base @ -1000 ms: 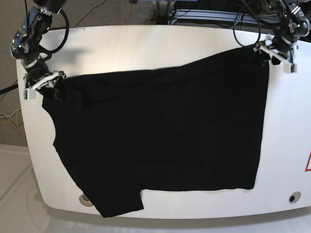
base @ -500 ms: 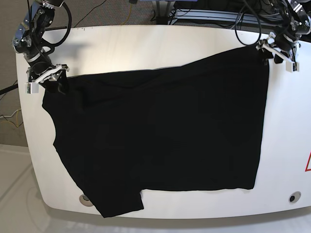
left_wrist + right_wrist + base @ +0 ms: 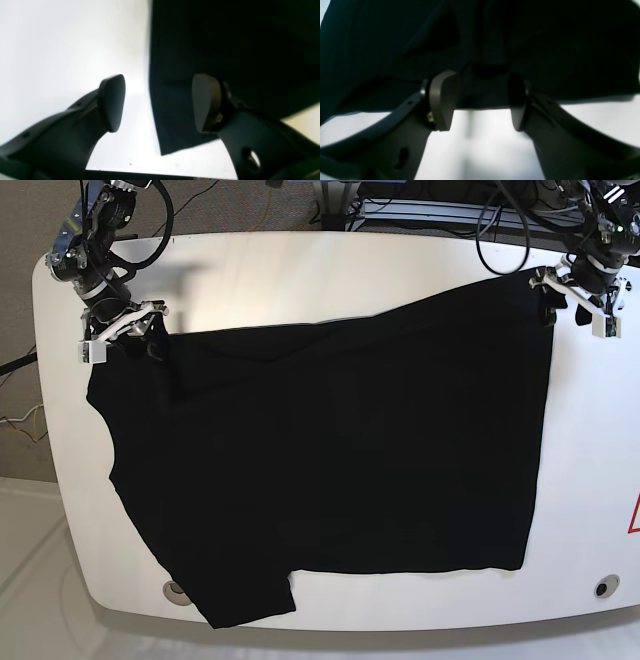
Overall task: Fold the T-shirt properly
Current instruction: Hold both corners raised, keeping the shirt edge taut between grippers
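The black T-shirt (image 3: pixel 340 450) lies spread flat over most of the white table (image 3: pixel 300 270), with a sleeve hanging over the front edge. My right gripper (image 3: pixel 122 332) hovers at the shirt's back left corner. In the right wrist view it (image 3: pixel 480 102) is open, and the shirt (image 3: pixel 480 37) edge shows between and behind its fingers. My left gripper (image 3: pixel 578 302) is at the back right corner. In the left wrist view it (image 3: pixel 158 102) is open astride the shirt (image 3: pixel 225 37) edge, one finger (image 3: pixel 112 102) over bare table, the other over cloth.
Two round holes (image 3: pixel 176 588) (image 3: pixel 601 587) sit near the table's front edge. A red triangle mark (image 3: pixel 634 515) is at the right rim. Cables and a metal frame (image 3: pixel 430 210) run behind the table. Bare table shows along the back and right.
My right gripper has moved back and to the right along the shirt's back left corner. My left gripper has shifted slightly right. The shirt lies as before.
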`<state>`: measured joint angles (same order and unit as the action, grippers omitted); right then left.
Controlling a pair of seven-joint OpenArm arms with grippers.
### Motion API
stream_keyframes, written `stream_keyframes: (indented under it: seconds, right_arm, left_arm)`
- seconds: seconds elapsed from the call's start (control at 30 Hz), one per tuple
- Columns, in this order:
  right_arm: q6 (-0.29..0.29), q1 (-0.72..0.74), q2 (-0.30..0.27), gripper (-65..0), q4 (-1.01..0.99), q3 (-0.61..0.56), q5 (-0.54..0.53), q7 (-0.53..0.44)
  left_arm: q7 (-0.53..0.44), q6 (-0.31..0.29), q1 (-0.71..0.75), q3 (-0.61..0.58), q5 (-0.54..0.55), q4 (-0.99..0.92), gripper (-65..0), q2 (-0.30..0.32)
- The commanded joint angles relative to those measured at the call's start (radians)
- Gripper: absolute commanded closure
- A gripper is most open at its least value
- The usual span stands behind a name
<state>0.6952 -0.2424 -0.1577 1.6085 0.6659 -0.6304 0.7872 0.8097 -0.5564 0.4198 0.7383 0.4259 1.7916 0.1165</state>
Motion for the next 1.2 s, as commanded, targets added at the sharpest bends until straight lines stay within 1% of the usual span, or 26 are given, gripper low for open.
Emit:
stream_keyframes:
  seconds: [0.0,0.17,0.43,0.5,0.7,0.83,0.9,1.1,1.17]
  right_arm:
    - [0.003,0.011,-0.025,-33.2,0.005,0.006,-0.018,-0.051]
    - [0.003,0.021,-0.034,-32.9,-0.045,0.01,-0.021,-0.107]
    - [0.003,0.025,-0.049,-32.8,-0.087,0.013,-0.027,-0.114]
    - [0.003,0.022,-0.058,-33.0,-0.087,0.012,-0.031,-0.109]
    - [0.003,0.022,-0.06,-32.9,-0.075,0.011,-0.008,-0.113]
    - [0.003,0.022,-0.058,-32.9,-0.066,0.01,0.015,-0.114]
    - [0.003,0.02,-0.062,-32.9,-0.067,0.012,0.009,-0.116]
    - [0.003,0.018,-0.062,-33.0,-0.07,0.014,0.012,-0.114]
    - [0.003,0.017,-0.062,-33.1,-0.073,0.014,0.007,-0.114]
  left_arm:
    - [-0.012,0.0,0.009,0.006,0.014,0.003,-38.3,0.011]
    - [-0.011,0.0,0.017,0.003,0.023,-0.006,-37.8,0.007]
    - [0.005,-0.001,0.023,0.004,0.06,-0.022,-38.0,0.008]
    - [0.025,-0.006,0.015,0.0,0.12,-0.047,-38.4,0.013]
    - [0.043,-0.01,0.014,-0.001,0.176,-0.054,-37.8,0.012]
    - [0.047,-0.015,0.012,-0.005,0.205,-0.052,-35.6,0.011]
    - [0.058,-0.017,0.003,-0.001,0.219,-0.058,-25.8,0.01]
    - [0.043,-0.013,-0.004,-0.015,0.21,-0.059,-4.3,0.013]
    - [0.034,-0.014,-0.006,-0.017,0.203,-0.06,-1.4,0.015]
